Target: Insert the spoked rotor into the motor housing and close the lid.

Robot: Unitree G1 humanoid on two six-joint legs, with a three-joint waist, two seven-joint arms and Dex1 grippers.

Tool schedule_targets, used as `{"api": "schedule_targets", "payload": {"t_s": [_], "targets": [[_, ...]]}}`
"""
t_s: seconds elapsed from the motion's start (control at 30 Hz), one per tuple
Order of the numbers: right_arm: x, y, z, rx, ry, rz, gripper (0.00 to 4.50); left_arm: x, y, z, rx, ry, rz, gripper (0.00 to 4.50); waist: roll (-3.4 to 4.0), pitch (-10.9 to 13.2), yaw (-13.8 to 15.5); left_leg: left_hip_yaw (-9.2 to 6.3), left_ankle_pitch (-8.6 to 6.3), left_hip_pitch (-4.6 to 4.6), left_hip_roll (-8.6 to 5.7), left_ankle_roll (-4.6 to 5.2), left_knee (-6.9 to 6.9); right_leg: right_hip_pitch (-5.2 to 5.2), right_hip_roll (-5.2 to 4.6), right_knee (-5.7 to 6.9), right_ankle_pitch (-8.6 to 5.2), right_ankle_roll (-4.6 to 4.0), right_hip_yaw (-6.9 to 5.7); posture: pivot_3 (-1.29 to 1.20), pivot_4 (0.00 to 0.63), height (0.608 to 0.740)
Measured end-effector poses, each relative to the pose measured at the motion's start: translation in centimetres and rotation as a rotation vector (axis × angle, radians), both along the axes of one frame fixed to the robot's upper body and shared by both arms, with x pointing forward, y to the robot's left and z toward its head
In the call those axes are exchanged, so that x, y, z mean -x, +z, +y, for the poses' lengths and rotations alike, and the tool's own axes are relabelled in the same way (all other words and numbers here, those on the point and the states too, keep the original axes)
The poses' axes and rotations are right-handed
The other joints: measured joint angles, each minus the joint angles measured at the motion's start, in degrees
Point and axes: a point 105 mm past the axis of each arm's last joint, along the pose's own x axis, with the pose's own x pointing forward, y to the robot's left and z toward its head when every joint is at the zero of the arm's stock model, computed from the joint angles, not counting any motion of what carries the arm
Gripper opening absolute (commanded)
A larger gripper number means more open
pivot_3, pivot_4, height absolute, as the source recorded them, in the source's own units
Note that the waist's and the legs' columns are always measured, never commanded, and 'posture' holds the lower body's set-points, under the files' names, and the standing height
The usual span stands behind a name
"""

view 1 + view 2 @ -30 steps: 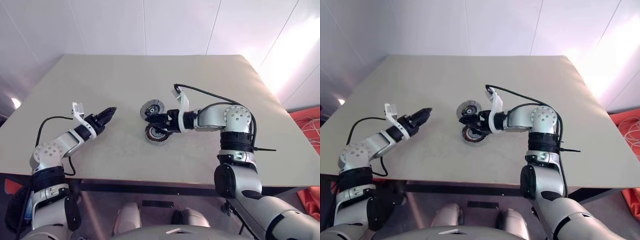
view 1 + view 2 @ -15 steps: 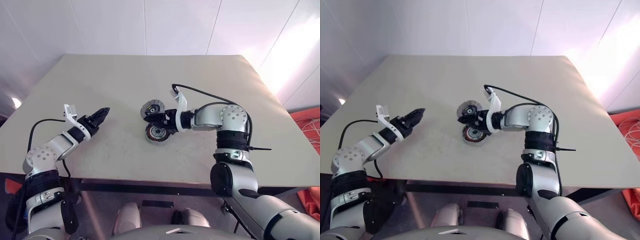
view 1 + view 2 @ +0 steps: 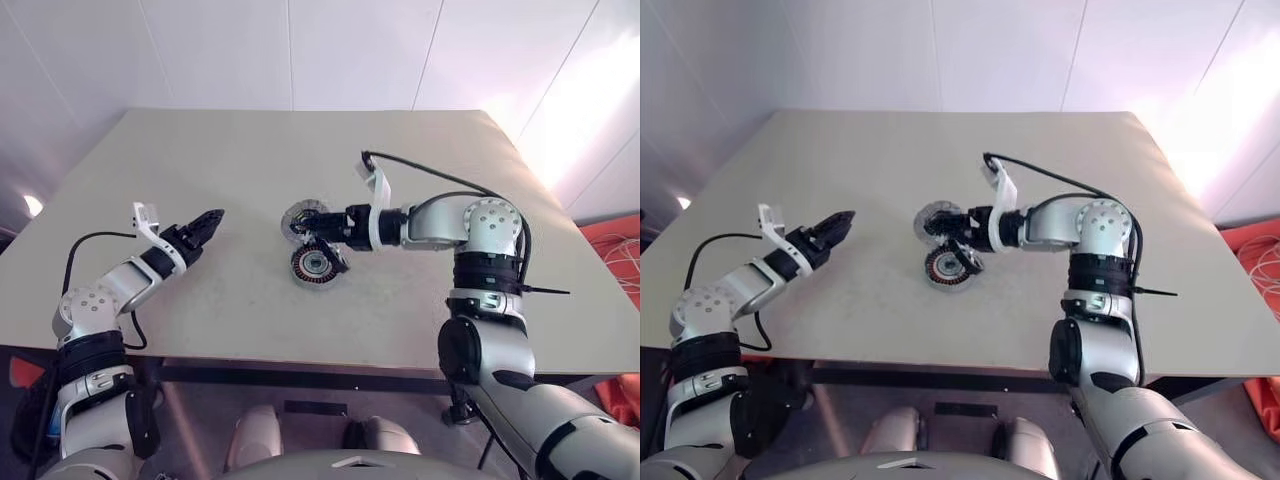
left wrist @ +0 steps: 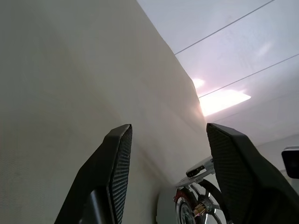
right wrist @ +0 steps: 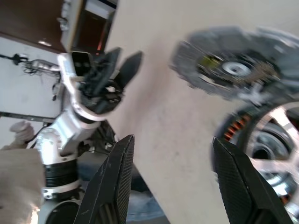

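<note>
Beige and flat, the bench (image 3: 420, 300) is carrying three round things near its middle. One is the motor housing (image 3: 313, 264), dark with reddish-brown windings and a shiny silver middle, lying on the side nearer the robot, with the spoked rotor leaning on it. Just behind it is sitting the lid, a grey round cover, touching or almost touching the housing.

From the right, the right fingers (image 3: 322, 236) are reaching in just above these three things. They are standing apart and are not holding anything. In the right wrist view both black fingers (image 5: 114, 182) are spread wide, with the housing and rotor showing beyond them. I cannot tell if a fingertip is touching the rotor.

Over on the left side of the bench, the left fingers (image 3: 209, 222) are hanging in the air, well apart from the round things. They are pointing toward the middle. They are spread apart too and are holding nothing.
</note>
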Motion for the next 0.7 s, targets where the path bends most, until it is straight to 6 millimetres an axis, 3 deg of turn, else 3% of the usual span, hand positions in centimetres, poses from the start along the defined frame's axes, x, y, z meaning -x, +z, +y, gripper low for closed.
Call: {"api": "schedule_targets", "payload": {"t_s": [0.33,0.57,0.7], "targets": [[-0.2,0.1,-0.2,0.012,0.018,-0.026,3.04,0.0,0.0,-0.1,-0.001,-0.003,0.000,2.69,0.00,0.0,0.0,0.00,0.01,0.11,0.01,-0.02,0.00,0.12,0.00,0.00,-0.01,-0.01,0.00,0.00,0.000,0.740],[-1.6,3.1,-0.8,-0.011,-0.015,-0.099,3.04,0.0,-0.1,-0.1,0.000,-0.003,0.002,2.69,0.00,0.0,0.0,0.00,0.01,0.07,0.01,-0.02,-0.01,0.08,0.01,-0.01,-0.01,-0.02,0.00,0.00,0.000,0.740],[-1.8,2.4,-1.1,0.005,-0.031,-0.078,3.04,0.0,-0.1,-0.1,0.000,-0.003,0.003,2.69,0.00,0.0,0.0,0.00,0.01,0.06,0.00,-0.02,-0.01,0.00,0.00,-0.01,0.00,-0.04,0.00,0.00,0.000,0.740]]}}
